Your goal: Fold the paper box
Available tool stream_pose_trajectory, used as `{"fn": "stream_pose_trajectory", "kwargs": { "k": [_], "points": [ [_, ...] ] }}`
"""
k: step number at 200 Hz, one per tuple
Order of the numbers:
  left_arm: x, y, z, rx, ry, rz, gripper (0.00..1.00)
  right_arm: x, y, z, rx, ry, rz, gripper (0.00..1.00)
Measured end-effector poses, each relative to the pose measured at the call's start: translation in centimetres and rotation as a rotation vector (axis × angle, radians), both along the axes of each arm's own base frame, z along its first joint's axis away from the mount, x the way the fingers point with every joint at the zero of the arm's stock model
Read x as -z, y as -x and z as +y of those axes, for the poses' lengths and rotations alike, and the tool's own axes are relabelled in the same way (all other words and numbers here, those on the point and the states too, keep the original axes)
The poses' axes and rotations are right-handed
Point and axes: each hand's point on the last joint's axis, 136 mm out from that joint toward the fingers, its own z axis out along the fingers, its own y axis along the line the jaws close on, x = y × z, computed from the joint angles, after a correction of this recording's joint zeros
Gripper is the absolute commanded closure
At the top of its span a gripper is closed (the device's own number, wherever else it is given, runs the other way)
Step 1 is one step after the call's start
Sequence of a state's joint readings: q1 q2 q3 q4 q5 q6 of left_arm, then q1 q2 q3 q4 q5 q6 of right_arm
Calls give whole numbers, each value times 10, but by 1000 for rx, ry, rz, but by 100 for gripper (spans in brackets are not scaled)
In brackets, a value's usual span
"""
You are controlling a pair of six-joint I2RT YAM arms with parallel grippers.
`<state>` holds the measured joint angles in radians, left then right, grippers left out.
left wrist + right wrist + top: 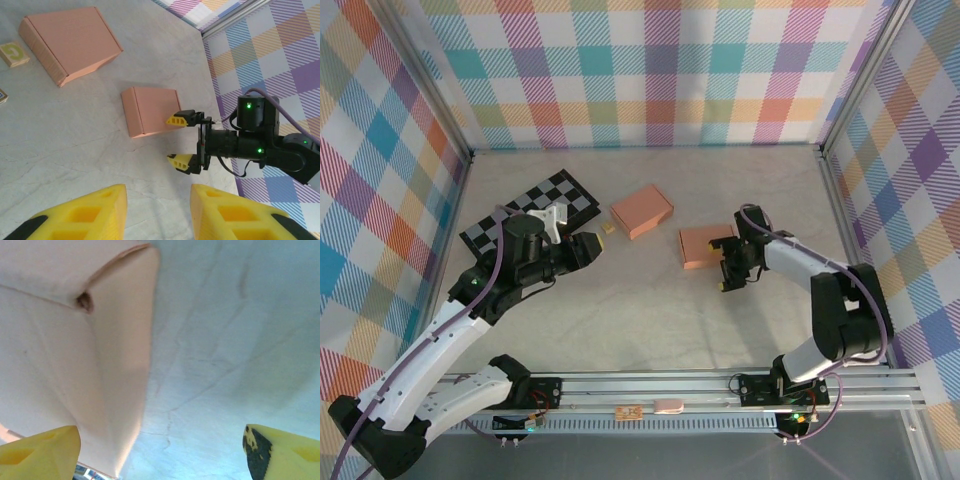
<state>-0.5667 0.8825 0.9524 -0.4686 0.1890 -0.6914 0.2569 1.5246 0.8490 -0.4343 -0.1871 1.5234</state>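
Salmon-pink folded paper box [705, 246] lies right of centre on the worktop [620, 310]; it looks light, thin-walled, easily crushed, best pinched at a flap edge. Right hand [179, 141] sits at its right edge, jaws wide, gripping nothing. Left hand [592, 246] hovers part-open, empty.

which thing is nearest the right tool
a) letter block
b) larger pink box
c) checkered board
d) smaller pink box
D: the right tool, jaws apart, sits right at the edge of the smaller pink box, while the larger pink box, letter block and checkered board lie farther off to the left.
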Motion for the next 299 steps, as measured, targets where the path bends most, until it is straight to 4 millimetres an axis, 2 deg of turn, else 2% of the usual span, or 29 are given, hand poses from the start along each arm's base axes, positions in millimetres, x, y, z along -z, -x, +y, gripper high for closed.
{"fn": "stream_pose_trajectory", "kwargs": {
  "k": [3,8,29,45,56,73,80,83,85,109,120,130,143,164,171,183,201,238,276,299],
  "points": [
    [0,0,0,0,0,0,62,-2,1,-1,-2,8,2,13],
    [0,0,0,0,-1,1,62,-5,1,-4,-9,26,-5,0],
    [3,-2,-1,0,-5,11,62,-35,-4,-12,-69,102,-108,1],
    [6,-4,-1,-5,-8,18,59,-72,-14,-17,-142,161,-264,1],
    [7,-6,1,-12,-9,22,49,-98,-19,-21,-198,211,-377,1],
    [8,-11,6,-29,-15,23,39,-137,-20,-32,-292,321,-540,1],
    [9,-14,8,-36,-16,27,20,-151,-17,-39,-324,380,-596,1],
    [9,-15,9,-43,-11,34,5,-155,-16,-41,-334,403,-613,1],
    [10,-16,9,-40,-16,31,1,-158,-14,-44,-342,425,-625,1],
    [14,-26,14,-65,-10,50,0,-188,5,-86,-358,701,-704,1],
    [14,-29,15,-71,-7,48,0,-184,11,-103,-396,839,-720,1],
    [13,-31,15,-73,-3,43,0,-168,17,-115,-454,948,-720,1],
    [12,-33,16,-76,-2,33,0,-128,26,-123,-559,1047,-702,1],
    [16,-36,16,-71,-18,29,0,-63,42,-128,-692,1111,-665,1],
    [19,-38,16,-70,-28,33,0,-47,46,-129,-719,1122,-656,1],
    [25,-40,16,-61,-50,40,0,-32,48,-131,-742,1139,-650,1],
    [32,-41,15,-49,-77,47,0,-29,39,-131,-747,1152,-677,1],
    [42,-39,21,-50,-124,60,0,-41,7,-123,-733,1158,-800,1],
    [54,-34,29,-63,-173,79,0,-28,-19,-117,-770,1127,-851,1],
    [59,-30,34,-74,-189,90,0,-30,-41,-117,-762,1117,-891,1]
  ]
}}
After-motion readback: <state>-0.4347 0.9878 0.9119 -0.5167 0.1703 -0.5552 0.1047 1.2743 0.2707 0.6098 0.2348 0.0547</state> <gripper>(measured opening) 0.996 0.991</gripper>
